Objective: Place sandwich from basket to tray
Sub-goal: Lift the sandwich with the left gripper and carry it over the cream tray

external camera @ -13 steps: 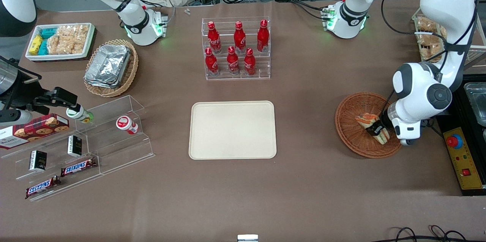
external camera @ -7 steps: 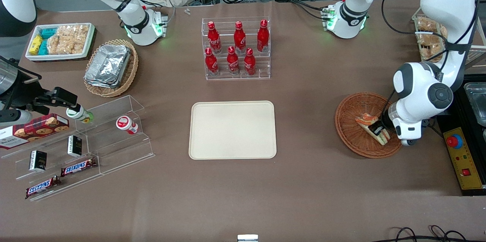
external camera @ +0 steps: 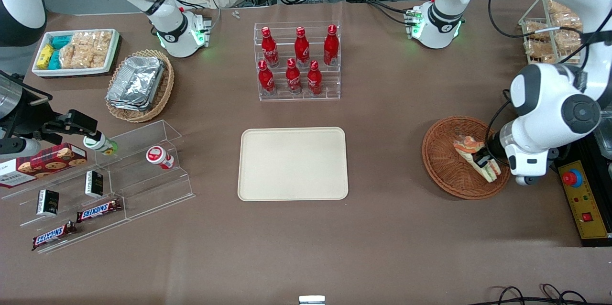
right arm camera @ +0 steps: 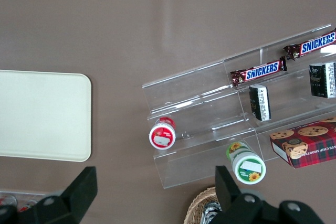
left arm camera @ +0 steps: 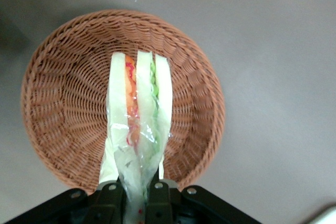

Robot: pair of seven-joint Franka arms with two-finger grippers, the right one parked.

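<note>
The sandwich [external camera: 477,157] is a wrapped wedge of white bread with orange and green filling. My left gripper [external camera: 484,160] is shut on its wrapped end and holds it lifted above the reddish-brown wicker basket [external camera: 442,164] at the working arm's end of the table. In the left wrist view the sandwich [left arm camera: 137,124] hangs from the gripper [left arm camera: 135,195] over the basket [left arm camera: 63,103]. The cream-beige tray [external camera: 292,163] lies in the table's middle and also shows in the right wrist view [right arm camera: 42,115].
A clear rack of red bottles [external camera: 297,60] stands farther from the camera than the tray. A tan basket of foil containers [external camera: 139,84], a white snack box [external camera: 75,51] and clear shelves with snacks [external camera: 95,185] lie toward the parked arm's end. A control box [external camera: 582,200] sits beside the basket.
My gripper has risen with the sandwich in it, lifting it off the basket's floor and shifting slightly toward the working arm's end.
</note>
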